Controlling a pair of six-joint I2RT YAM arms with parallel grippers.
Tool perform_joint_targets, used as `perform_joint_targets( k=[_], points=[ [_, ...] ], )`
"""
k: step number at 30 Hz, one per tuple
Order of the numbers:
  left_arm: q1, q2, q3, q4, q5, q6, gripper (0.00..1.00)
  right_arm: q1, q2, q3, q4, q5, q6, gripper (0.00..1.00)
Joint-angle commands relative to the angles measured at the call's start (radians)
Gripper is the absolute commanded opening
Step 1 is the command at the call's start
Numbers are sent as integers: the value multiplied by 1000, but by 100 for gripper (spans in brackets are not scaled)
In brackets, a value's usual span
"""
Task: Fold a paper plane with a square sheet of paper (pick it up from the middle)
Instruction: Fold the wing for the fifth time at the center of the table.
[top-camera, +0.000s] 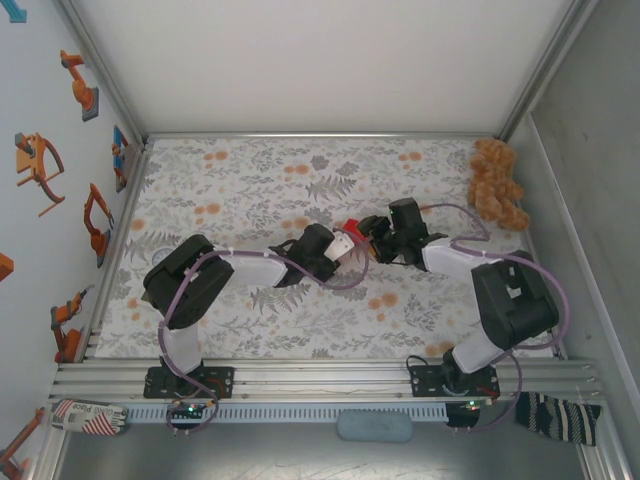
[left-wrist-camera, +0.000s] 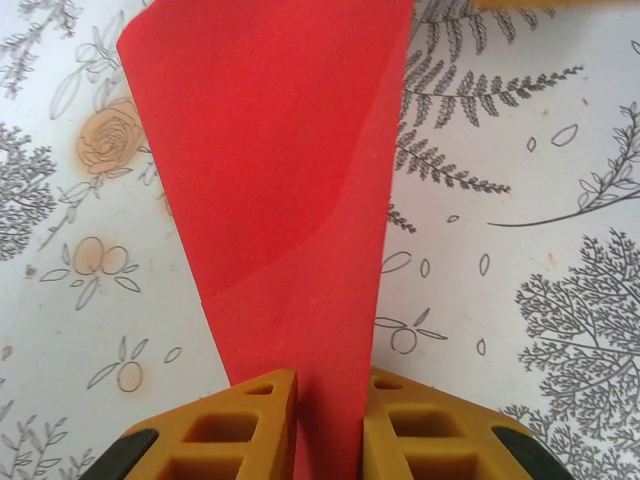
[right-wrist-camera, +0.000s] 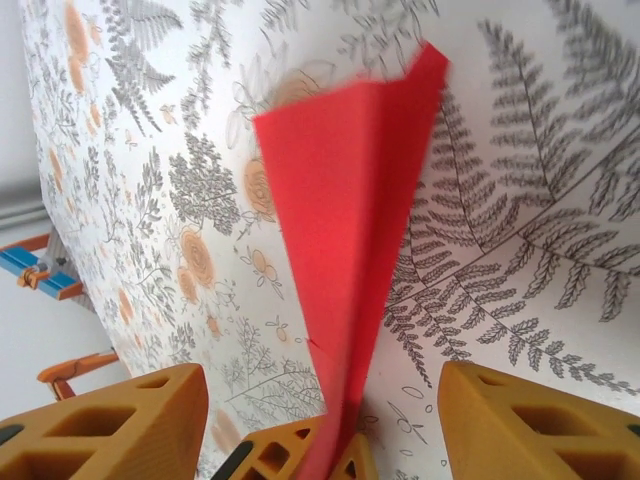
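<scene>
The paper plane (top-camera: 350, 226) is held up above the middle of the bench (top-camera: 250, 180). It sits well to the left of the brown plush teddy bear (top-camera: 497, 183) and nearer the arm bases than the bear, which is slumped in the bench's far right corner. Both arms reach in to the same spot, away from the bear.

The left claw (top-camera: 342, 245) is clamped on the plane. In its wrist view the claw (left-wrist-camera: 330, 382) shows two mustard-yellow fingers (left-wrist-camera: 250, 430), moulded with square hollow cells, pressing in on the narrow end of the red paper from either side. From that pinch the plane (left-wrist-camera: 290, 180) fans out into a wide wedge. It is thin, matte, bright red paper, with one layer lapped over another and a soft curved shadow where the upper flap lifts off the lower.

The right claw (top-camera: 375, 232), on the bear's side of the plane, stands with its fingers spread wide apart and touching nothing. In its wrist view the claw (right-wrist-camera: 320, 378) has the same yellow honeycombed fingers (right-wrist-camera: 110, 430) at the two lower corners, and the plane (right-wrist-camera: 350, 220) rises between them. It shows as a long kite-like shape with a straight centre crease and a sharp, slightly blurred upper corner. At its foot are what look like the left claw's fingertips (right-wrist-camera: 285, 452), though only their edge is visible.

The bench is covered in a pale printed sheet with grey ferns, small trees and faded orange flowers.
</scene>
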Motion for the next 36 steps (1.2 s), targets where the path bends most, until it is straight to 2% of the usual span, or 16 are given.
perform_joint_targets(
  k=[1,19,28,36],
  points=[
    [8,24,16,-38,73,-20,21,-17,-50,41,-124,60,-108,63],
    [109,74,139,-232,414,-160,18,-55,-189,-28,-227,182,-257,63],
    [137,118,211,-339,504,-231,18,-55,-202,-88,-157,117,-394,62],
    [159,163,267,-402,571,-293,18,-33,-133,-111,-92,68,-440,58]
  ],
)
